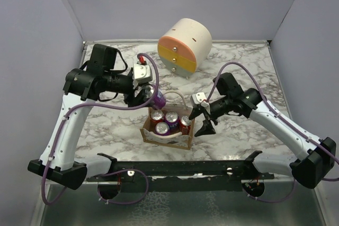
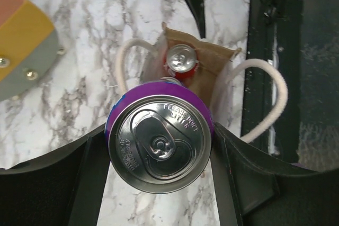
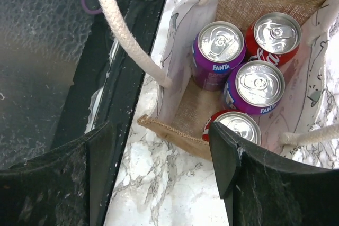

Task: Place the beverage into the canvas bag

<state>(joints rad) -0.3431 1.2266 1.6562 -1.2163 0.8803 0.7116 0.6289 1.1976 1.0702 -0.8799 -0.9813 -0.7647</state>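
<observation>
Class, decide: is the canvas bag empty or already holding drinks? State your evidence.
Holding drinks: two purple cans and two red cans stand upright inside the canvas bag.

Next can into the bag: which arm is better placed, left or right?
Left. The left gripper grips the purple can right by the canvas bag's open top; the right gripper sits beside the bag holding nothing.

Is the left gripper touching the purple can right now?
Touching. The left wrist view shows the left gripper with both fingers pressed against the purple can's sides, no gap.
</observation>
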